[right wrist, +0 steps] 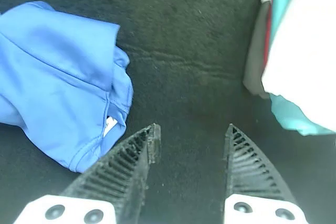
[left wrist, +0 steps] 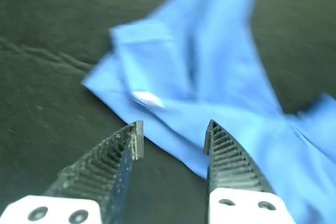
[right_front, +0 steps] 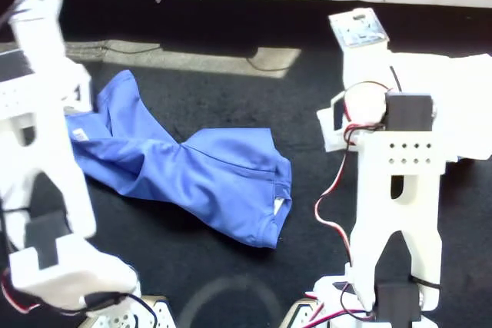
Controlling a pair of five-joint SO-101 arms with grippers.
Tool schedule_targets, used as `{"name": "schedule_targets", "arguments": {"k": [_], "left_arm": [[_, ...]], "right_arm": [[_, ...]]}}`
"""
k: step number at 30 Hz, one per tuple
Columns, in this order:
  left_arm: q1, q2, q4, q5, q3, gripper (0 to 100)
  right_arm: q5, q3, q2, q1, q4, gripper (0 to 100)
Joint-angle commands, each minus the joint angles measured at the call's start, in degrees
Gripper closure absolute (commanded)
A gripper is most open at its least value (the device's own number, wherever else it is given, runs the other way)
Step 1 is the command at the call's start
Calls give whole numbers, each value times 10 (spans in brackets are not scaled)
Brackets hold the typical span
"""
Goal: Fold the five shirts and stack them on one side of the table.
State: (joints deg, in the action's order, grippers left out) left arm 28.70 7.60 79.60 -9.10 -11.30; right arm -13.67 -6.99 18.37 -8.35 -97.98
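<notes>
Blue shirt (right_front: 192, 167): lying crumpled and unfolded on the black tabletop (right_front: 231, 82), running in the high view from the far left toward the near middle; showing a small white tag (right_front: 81, 134) close to its left end.
Left tool (left wrist: 174, 129): hovering over the edge of the blue shirt at the end carrying the white tag; fingers standing wide apart, gripping nothing, touching no cloth.
Right tool (right wrist: 192, 129): hovering over bare tabletop, between the near right end of the blue shirt and the pile of cloth (right wrist: 299, 51); fingers spreading wide, holding nothing.
Pile of cloth: sitting at the right side of the tabletop, white on top, with teal and red layers peeking out along its edge; lying apart from the blue shirt, with dark tabletop showing between the two.
Left arm (right_front: 46, 151): standing at the left side in the high view, overlapping the left end of the blue shirt.
Right arm (right_front: 392, 190): standing at the right side in the high view, keeping apart from the blue shirt.
</notes>
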Motion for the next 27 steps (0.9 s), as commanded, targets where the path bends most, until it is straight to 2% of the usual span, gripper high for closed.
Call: {"name": "schedule_targets", "arguments": {"k": [1, 8, 15, 21, 27], "left_arm": [[29, 84, -33, -3, -38, 800], [60, 247, -27, 18, -204, 800], [65, 353, -28, 18, -308, 800], [49, 428, -27, 19, -376, 800], [1, 456, -5, 20, -436, 807]], "right_arm": [[-1, 1, 15, -26, 8, 797], [-1, 1, 15, -47, 8, 797], [-1, 1, 15, -47, 7, 797], [-1, 1, 15, -47, 7, 797], [-1, 1, 15, -47, 3, 797]]}}
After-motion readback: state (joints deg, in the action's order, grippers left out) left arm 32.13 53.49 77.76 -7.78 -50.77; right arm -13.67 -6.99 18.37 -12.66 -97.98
